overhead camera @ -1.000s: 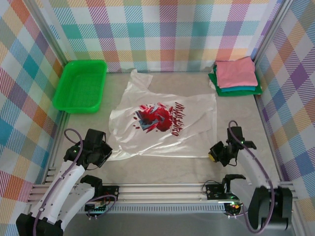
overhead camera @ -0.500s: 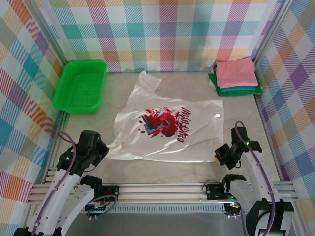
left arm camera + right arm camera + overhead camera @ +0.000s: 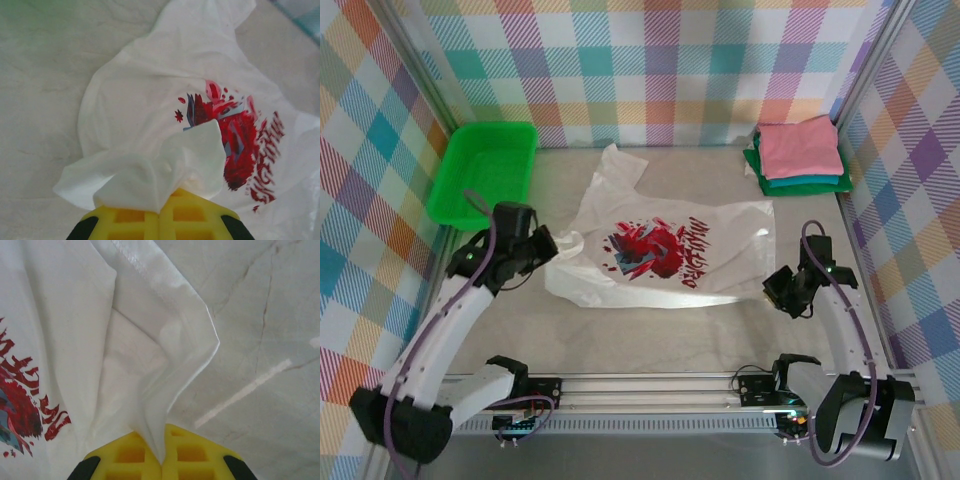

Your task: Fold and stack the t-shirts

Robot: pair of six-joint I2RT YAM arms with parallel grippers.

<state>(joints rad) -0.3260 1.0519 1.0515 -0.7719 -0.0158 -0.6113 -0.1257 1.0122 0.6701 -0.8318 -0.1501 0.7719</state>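
- Your left gripper (image 3: 159,212) is cut off at the bottom edge of the left wrist view. Bunched cloth hides its yellow fingertips, which are clamped tight on an edge of the white t-shirt (image 3: 665,250).
- Your right gripper (image 3: 162,452), at the bottom centre of its wrist view, pinches a stitched, hemmed corner of the same shirt with its jaws pressed together.
- The shirt is thin, soft and creased, with a red-and-blue-grey print. It lies mid-frame in the top view on the pale marbled table (image 3: 700,330).
- The stack of folded t-shirts (image 3: 798,155) sits at upper right, pink on top, with teal and green showing as edges.
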